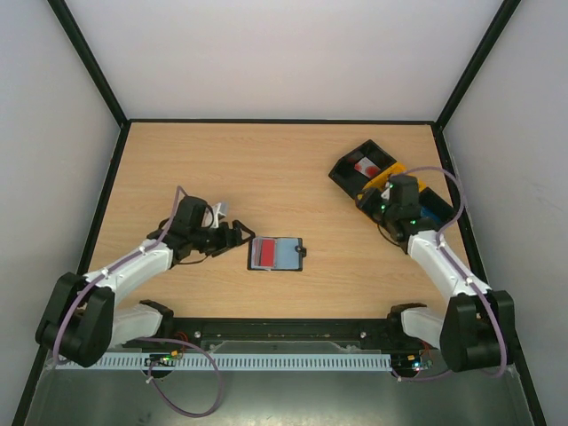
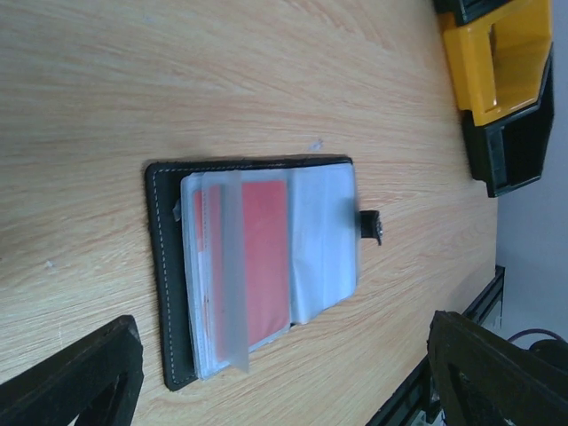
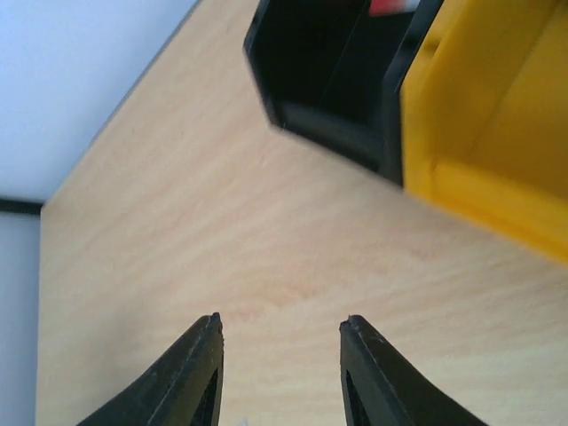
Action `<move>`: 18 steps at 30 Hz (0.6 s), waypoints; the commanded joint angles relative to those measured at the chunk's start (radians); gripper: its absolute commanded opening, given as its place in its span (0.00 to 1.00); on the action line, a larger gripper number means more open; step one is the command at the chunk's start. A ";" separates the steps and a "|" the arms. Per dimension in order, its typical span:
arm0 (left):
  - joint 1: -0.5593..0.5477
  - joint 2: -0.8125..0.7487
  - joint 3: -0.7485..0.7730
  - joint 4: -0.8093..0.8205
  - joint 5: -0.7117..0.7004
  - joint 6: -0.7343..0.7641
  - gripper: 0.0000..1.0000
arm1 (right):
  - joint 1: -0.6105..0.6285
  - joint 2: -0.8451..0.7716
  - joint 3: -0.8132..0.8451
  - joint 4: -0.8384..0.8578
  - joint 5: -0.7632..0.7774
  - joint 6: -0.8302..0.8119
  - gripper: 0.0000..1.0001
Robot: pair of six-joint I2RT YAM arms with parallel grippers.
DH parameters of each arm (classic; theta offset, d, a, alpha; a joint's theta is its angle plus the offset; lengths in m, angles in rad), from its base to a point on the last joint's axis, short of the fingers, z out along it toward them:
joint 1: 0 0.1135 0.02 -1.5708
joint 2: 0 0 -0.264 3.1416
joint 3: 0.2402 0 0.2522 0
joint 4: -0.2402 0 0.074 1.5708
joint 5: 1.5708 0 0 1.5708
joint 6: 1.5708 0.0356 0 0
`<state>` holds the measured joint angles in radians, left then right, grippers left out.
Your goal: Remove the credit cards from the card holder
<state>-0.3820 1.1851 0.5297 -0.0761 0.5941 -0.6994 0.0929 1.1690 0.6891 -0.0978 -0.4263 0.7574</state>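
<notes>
Your left gripper (image 1: 236,236), jaws wide and empty, sits just beside the card holder (image 1: 276,254), laid open to expose a red credit card (image 2: 257,257). Your right gripper (image 3: 282,324), well apart, hangs open, empty.

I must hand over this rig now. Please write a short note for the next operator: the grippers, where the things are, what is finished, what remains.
Left gripper: open, empty, beside the card holder, apart from it.
Right gripper: open, empty, over the table next to a black bin and the yellow bin.
Card holder: lies open in mid-table, with a red card in its clear sleeve.
Done: one card appears to lie in each black bin.
Left: pull out the red card; whether more sit behind it cannot be told.
</notes>
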 commanded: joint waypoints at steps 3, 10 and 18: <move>-0.017 0.052 -0.053 0.108 0.009 -0.038 0.87 | 0.191 -0.080 -0.130 0.076 0.015 0.117 0.35; -0.021 0.088 -0.091 0.185 0.013 -0.065 0.85 | 0.465 -0.052 -0.189 0.180 0.113 0.222 0.34; -0.021 0.086 -0.124 0.215 0.022 -0.090 0.81 | 0.672 0.111 -0.152 0.277 0.166 0.262 0.31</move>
<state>-0.3992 1.2671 0.4271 0.1078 0.6006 -0.7734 0.7013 1.2201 0.5125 0.0975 -0.3183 0.9821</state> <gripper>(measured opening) 0.820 0.320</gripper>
